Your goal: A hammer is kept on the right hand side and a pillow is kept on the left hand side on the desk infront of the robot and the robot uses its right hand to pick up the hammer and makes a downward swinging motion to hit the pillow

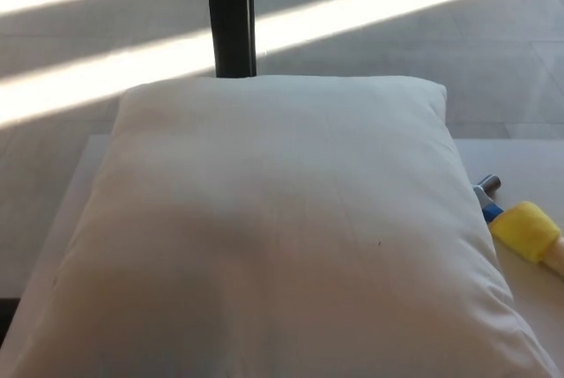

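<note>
A large white pillow (273, 237) fills most of the head view and lies flat on the white desk (520, 166). To its right, at the picture's edge, lies the hammer (522, 226), showing a yellow part, a blue band and a small grey metal end near the pillow's side. Part of the hammer runs out of the picture on the right. Neither of my hands shows anywhere in the view.
A black upright post (231, 15) stands behind the pillow at the desk's far edge. Beyond it is a grey floor (423, 52) crossed by bright bands of sunlight. A narrow strip of desk shows to the left of the pillow.
</note>
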